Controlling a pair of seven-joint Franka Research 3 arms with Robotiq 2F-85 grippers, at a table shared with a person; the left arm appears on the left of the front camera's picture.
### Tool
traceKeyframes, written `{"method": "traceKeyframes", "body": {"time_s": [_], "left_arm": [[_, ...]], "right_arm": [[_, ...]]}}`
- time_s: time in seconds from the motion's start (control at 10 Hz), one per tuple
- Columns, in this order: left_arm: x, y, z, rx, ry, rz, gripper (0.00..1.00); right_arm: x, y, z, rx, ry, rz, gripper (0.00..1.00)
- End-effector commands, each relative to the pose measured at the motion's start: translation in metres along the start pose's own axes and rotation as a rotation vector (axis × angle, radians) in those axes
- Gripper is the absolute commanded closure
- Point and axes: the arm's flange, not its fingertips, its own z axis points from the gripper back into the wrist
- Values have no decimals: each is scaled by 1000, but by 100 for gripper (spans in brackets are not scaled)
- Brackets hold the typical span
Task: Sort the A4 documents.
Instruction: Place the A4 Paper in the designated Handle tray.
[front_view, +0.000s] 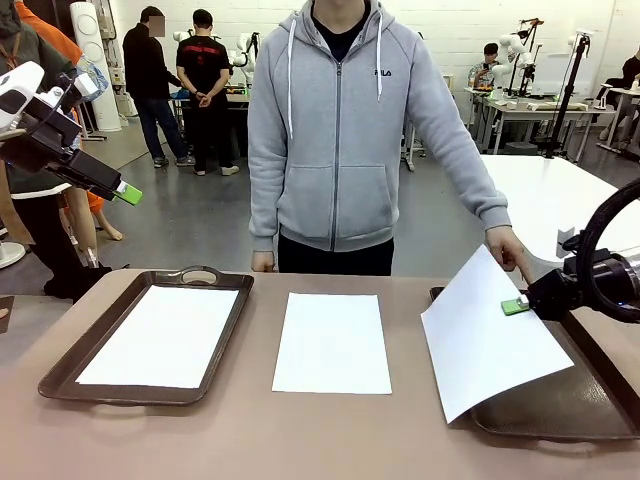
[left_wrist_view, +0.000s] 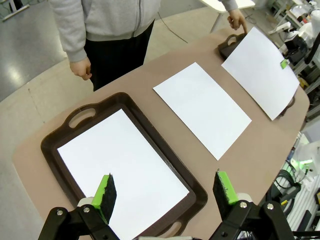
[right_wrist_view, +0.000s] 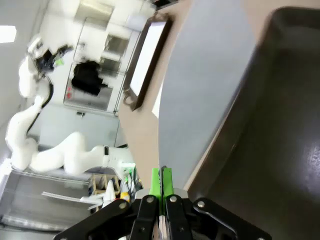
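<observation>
The right gripper (front_view: 516, 305) pinched the right A4 document (front_view: 490, 345) by its edge, tilted over the right tray (front_view: 590, 405). The left gripper (left_wrist_view: 164, 181) hovered, fingers spread, above the left A4 document (front_view: 160, 335) in the left tray (front_view: 62, 365); the middle A4 document (front_view: 332, 342) lay between the trays.

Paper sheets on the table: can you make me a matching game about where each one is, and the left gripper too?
1. left A4 sheet
2. middle A4 sheet
3. right A4 sheet
4. left gripper

a. pinched by the shut right gripper, tilted over the right tray
b. open, up in the air
c. flat in the left tray
d. flat on the bare table

Pairs: 1-c, 2-d, 3-a, 4-b
</observation>
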Motion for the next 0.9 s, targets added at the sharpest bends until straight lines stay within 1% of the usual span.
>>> {"method": "traceKeyframes", "body": {"time_s": [0.0, 0.2, 0.5, 0.6, 0.8], "left_arm": [[-1, 2, 1, -10, -3, -18, 0], [-1, 2, 1, -10, -3, -18, 0], [-1, 2, 1, -10, -3, -18, 0], [-1, 2, 1, -10, -3, -18, 0], [-1, 2, 1, -10, -3, -18, 0]], "right_arm": [[-9, -7, 4, -67, -43, -82, 99], [-18, -24, 14, -120, -33, -143, 99], [-22, -38, 31, -162, -69, -196, 99], [-24, -43, 36, -202, -75, -215, 99], [-28, -48, 44, -336, -82, -245, 99]]}}
